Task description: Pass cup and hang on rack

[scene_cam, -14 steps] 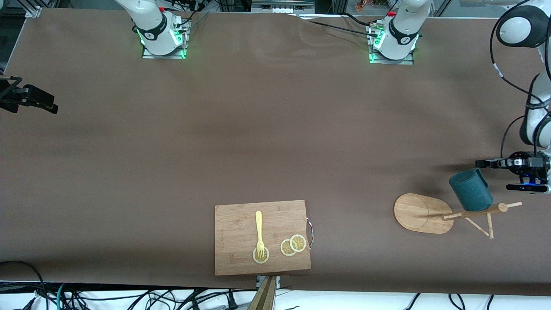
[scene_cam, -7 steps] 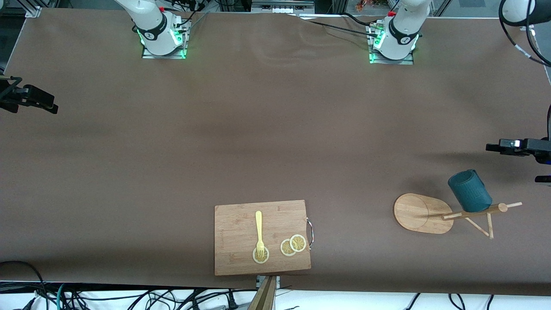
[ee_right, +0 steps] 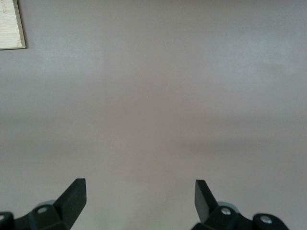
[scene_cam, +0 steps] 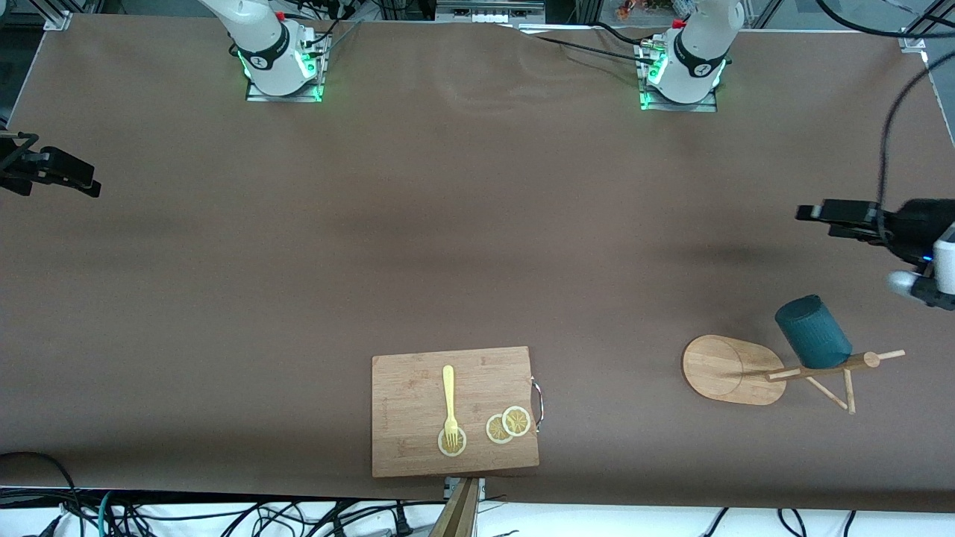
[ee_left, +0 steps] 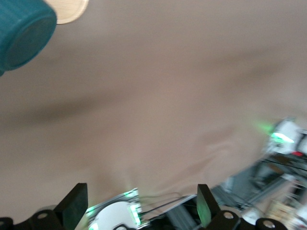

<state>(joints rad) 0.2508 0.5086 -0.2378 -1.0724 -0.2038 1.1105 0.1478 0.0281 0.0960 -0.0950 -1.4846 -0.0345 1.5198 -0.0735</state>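
cup hung on rack, both claws empty

nearest the front camera lies the cutting board [scene_cam: 455, 412], near the table's edge. on it are a pale yellow fork [scene_cam: 449, 403] with its tines on one lemon slice [scene_cam: 452, 441], and two more overlapping lemon slices [scene_cam: 509, 424] beside the board's metal handle. no writing or label can be read on any of these.

a little farther back, toward the left arm's end of the table, stands the rack [scene_cam: 735, 369] on its oval bamboo base. the cup [scene_cam: 812, 332] hangs on one of its pegs, bottom toward the camera; the left wrist view catches the same cup [ee_left: 21, 33] at its edge, with a bit of the rack base beside it.

the left gripper [scene_cam: 813, 213] is up in the air over bare table at that same end, clear of the cup, fingers [ee_left: 74, 203] spread wide with nothing between them.

the right gripper [scene_cam: 78, 183] waits over the table's edge at the right arm's end, its fingers [ee_right: 72, 194] also wide apart and empty, over bare brown cloth.

farthest back, green lights glow at both arm bases; no markings there are legible.
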